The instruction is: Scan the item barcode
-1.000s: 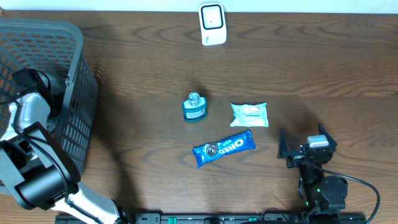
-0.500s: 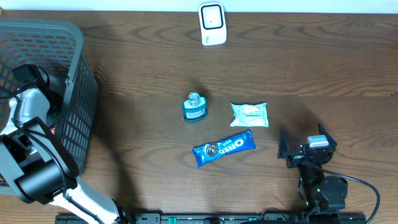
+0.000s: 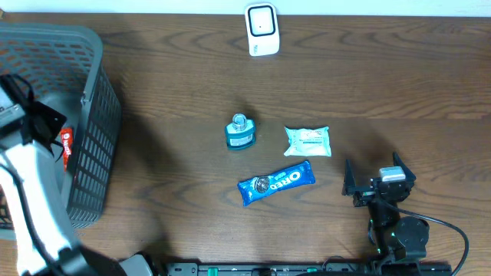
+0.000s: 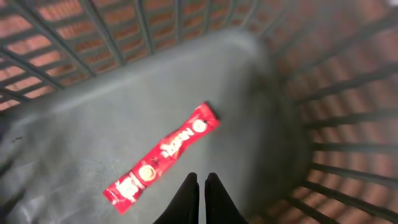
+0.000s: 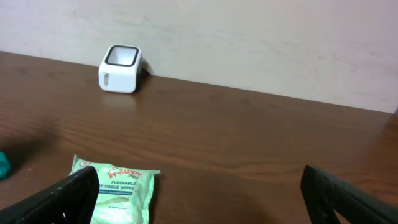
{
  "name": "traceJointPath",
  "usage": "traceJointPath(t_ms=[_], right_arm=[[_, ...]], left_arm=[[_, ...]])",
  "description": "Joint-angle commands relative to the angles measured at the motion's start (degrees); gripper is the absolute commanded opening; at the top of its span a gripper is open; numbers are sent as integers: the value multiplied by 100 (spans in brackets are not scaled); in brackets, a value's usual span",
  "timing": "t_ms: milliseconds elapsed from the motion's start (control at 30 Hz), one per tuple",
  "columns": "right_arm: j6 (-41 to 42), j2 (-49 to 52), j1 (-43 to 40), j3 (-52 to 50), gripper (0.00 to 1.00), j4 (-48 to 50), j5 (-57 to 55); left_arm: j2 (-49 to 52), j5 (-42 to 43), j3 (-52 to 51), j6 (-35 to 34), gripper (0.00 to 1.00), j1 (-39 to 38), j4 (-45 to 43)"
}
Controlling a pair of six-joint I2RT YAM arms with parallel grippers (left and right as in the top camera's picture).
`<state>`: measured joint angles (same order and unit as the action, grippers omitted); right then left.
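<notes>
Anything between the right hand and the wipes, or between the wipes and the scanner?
Nothing visible. The open right hand has only table between it and the wipes; the Oreo pack and bottle lie aside. Wipes to scanner is likewise unobstructed.

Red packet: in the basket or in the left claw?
In the basket: red packet lies on its floor, apart from the shut left claw.

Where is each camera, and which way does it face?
Overhead: above the table, looking down; left arm and right arm show.
Left wrist: over the basket, looking down at red packet; shut left end effector shows.
Right wrist: low, faces scanner and wall; open right end effector shows.
Overhead and right wrist share scanner, wipes pack.
</notes>
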<state>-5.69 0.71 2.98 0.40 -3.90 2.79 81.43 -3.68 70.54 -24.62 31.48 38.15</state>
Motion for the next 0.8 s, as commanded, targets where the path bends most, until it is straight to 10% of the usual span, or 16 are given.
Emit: traceJointPath(t_ms=[0,767], right_arm=[[-81,-28,44,-9,99,-22,-33],[-81,-28,44,-9,99,-22,-33]], left_arm=[[-450,400,48,-101,7,20,85],[-1045,1143,46,-118,7,20,282]])
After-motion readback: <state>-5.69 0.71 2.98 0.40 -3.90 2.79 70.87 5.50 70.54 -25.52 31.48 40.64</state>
